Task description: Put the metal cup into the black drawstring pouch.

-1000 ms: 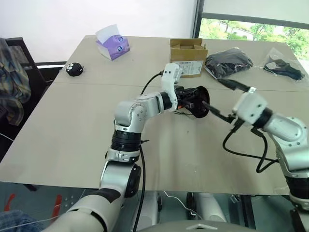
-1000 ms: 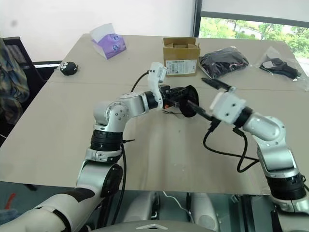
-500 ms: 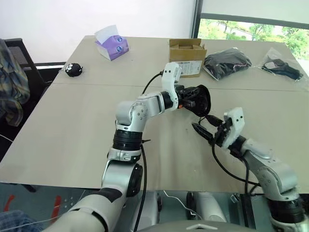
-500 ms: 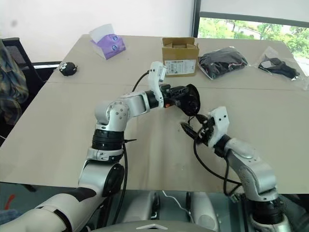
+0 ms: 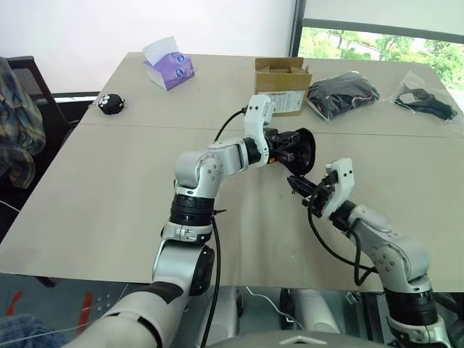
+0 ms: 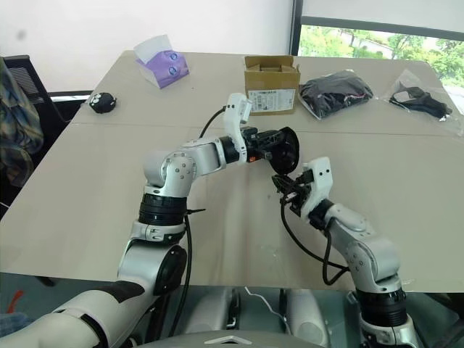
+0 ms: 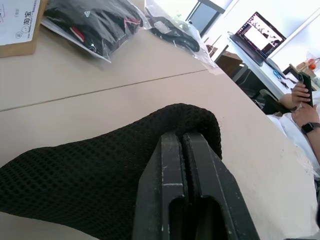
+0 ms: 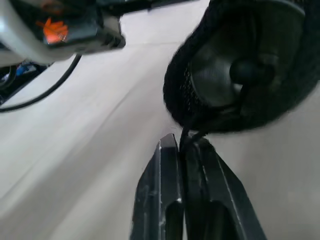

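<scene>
The two head views looked forward and down over the bench [image 5: 109, 188] from above, offset slightly sideways, and shared the whole benchtop. The left wrist view sat very near the black drawstring pouch [image 7: 100, 165], facing along the bench. The right wrist view looked at close range into the same pouch's mouth.

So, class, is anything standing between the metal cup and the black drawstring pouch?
Nothing visible. The metal cup appears already inside the black drawstring pouch, which the left gripper holds; the right gripper pinches its cord.
</scene>
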